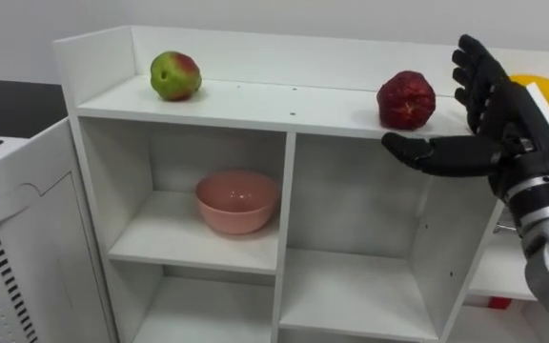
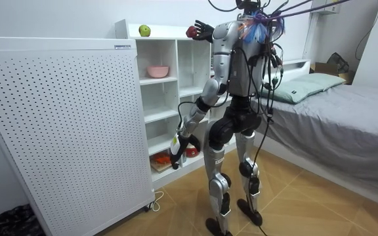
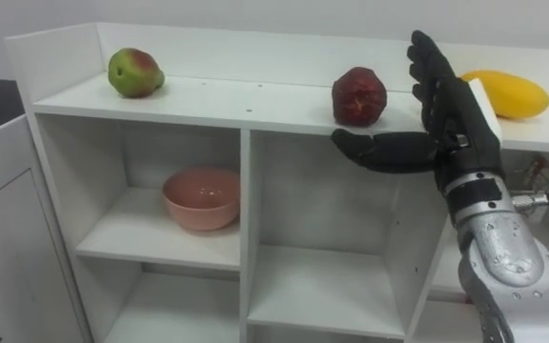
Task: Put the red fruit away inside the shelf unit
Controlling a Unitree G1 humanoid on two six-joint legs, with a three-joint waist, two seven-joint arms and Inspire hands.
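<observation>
A long bed (image 2: 346,124) is being shown at the room view's right, and open floor is being left between it and the robot, which is being seen standing upright before the white closet (image 1: 289,191). A tall perforated white panel (image 2: 58,124) is being seen just beside the closet's left side, so that free room is being left only in front. The closet's top shelf is being bounded by a low wall at the back and at the left end, while its front edge is being left open; three fruits are being carried on it, well apart. A pink bowl (image 1: 237,201) is being held in the upper left compartment, near that shelf's front edge. The right hand (image 1: 508,129) is being held open at the top shelf's front edge, fingers straight and upright, thumb stretched leftward. The yellow mango (image 3: 503,93) is being partly covered behind it. The red fruit (image 1: 406,100) is being seen just beside the fingers, a gap showing between them. The green-red apple (image 1: 175,75) is being seen near the left wall. The left hand (image 2: 178,143) is being hung low beside the lower shelves; its grasp cannot be told
</observation>
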